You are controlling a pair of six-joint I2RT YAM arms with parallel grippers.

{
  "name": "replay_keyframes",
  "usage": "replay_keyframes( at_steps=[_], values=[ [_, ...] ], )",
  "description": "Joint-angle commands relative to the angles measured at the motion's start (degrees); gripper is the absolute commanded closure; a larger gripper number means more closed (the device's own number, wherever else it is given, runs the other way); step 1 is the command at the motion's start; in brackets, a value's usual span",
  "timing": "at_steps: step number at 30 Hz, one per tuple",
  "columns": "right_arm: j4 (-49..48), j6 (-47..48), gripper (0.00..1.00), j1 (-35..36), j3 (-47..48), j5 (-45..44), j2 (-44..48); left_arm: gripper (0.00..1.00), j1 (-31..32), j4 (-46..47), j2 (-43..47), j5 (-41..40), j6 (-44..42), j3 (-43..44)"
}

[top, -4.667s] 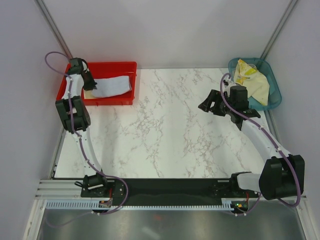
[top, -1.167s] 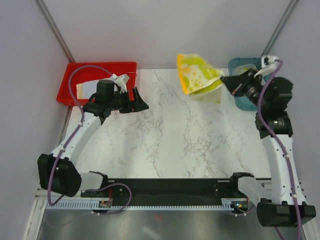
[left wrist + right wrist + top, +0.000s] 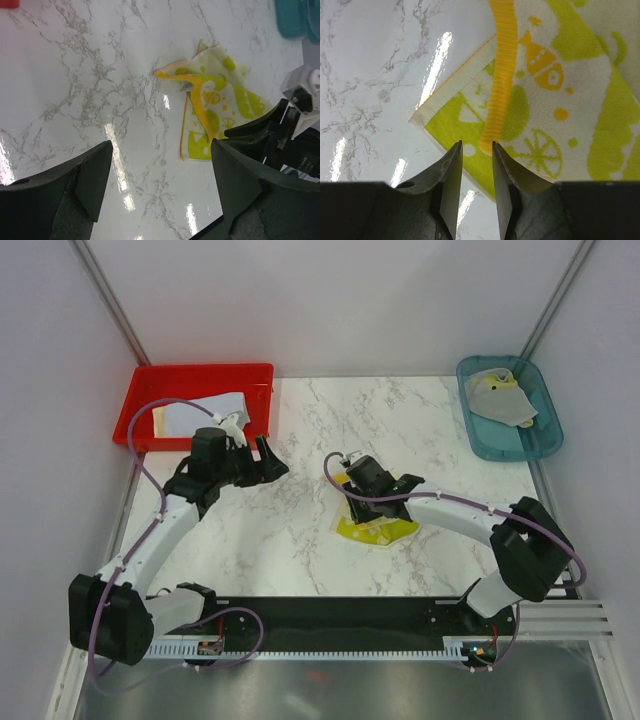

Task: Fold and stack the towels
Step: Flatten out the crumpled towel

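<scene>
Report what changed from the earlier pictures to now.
The right gripper carried the yellow-green printed towel from the teal plastic basket down onto the marble table and let go. The left gripper, open, swung out of the red plastic tray toward the middle. The lavender-blue cloth stays in the tray.

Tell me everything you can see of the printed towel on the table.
The printed towel looks like soft terry: white with lime-green and yellow cartoon shapes, a fish among them, and a ribbed yellow hem. It lies rumpled on the marble table, near its middle, one hemmed edge flipped over its face. The right gripper hangs above its edge, fingers parted, gripping nothing.
</scene>
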State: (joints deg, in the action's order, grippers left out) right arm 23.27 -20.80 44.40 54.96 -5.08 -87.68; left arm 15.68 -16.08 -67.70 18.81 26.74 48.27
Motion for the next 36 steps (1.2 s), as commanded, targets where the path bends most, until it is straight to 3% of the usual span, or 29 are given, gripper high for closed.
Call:
replay_keyframes(
  at_steps=[1, 15, 19, 23, 30, 36],
  values=[
    [-2.6, 0.8, 0.62, 0.9, 0.5, -3.5, -2.2, 0.13, -0.8, 1.5, 4.0, -3.1, 1.1, 0.0],
    [-4.7, -1.3, 0.67, 2.1, -1.2, -4.8, -8.5, 0.15, -1.1, 0.3, 6.0, -2.6, -0.5, -0.6],
    [-4.3, -1.4, 0.89, 2.2, -1.3, -6.9, -5.8, 0.15, -1.1, 0.3, 5.9, -1.7, -3.3, 0.1],
    [-1.8, -1.0, 1.00, 2.1, 0.2, -6.0, -2.5, 0.15, -1.2, 0.3, 4.7, 0.1, -4.0, 1.4],
    [3.8, -2.6, 1.00, 1.4, 2.2, 0.9, 5.8, 0.19, -0.4, 4.6, -1.1, 9.6, -8.4, 2.4],
    [9.4, -0.7, 1.00, -4.9, 5.7, 8.8, 11.5, 0.21, 1.5, 18.1, -9.9, 17.2, -15.1, 1.6]
  ],
)
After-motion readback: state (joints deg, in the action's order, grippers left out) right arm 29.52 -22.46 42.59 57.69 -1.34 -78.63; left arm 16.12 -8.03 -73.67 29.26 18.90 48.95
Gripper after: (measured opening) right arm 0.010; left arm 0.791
